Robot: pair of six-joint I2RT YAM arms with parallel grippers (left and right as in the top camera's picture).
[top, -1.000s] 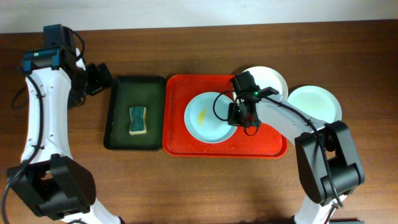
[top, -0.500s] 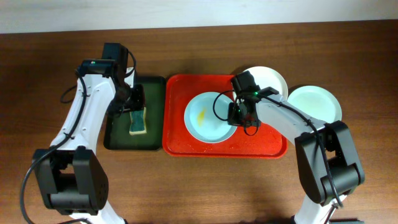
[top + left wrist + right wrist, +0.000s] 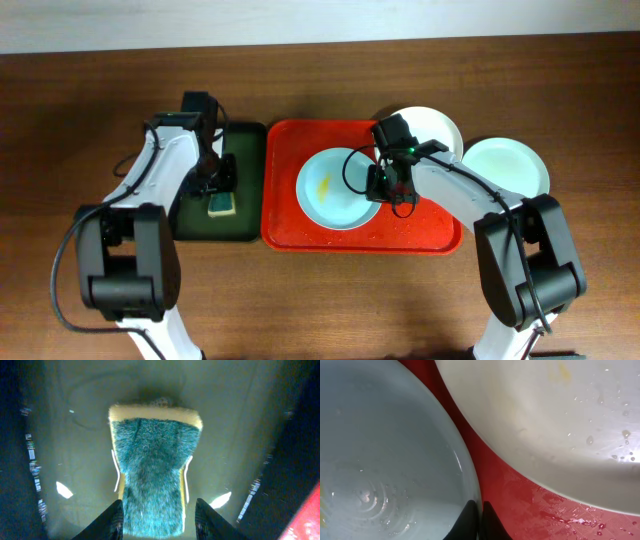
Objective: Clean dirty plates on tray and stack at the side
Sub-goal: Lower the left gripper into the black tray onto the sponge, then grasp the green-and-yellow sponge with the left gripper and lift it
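A pale blue plate [image 3: 335,188] with a yellow smear lies in the red tray [image 3: 400,232]. My right gripper [image 3: 385,190] is shut on its right rim. In the right wrist view one finger is inside the plate [image 3: 385,450] and one is outside over the tray [image 3: 520,495]. A white plate [image 3: 430,125] overlaps the tray's far right corner, and a mint plate [image 3: 505,165] sits on the table to the right. My left gripper [image 3: 222,192] is low over a teal-and-yellow sponge [image 3: 152,470]. Its open jaws straddle the sponge's near end, both fingers still above it and not touching.
The sponge [image 3: 222,204] lies in a dark green tray [image 3: 200,225] just left of the red tray. The white plate [image 3: 545,420] carries water drops and a faint yellow mark. Bare wooden table [image 3: 320,300] runs along the front.
My left arm swung in from the far left of the table to the green tray and came down over the sponge, its jaws narrowing. The right arm and blue plate have not moved.
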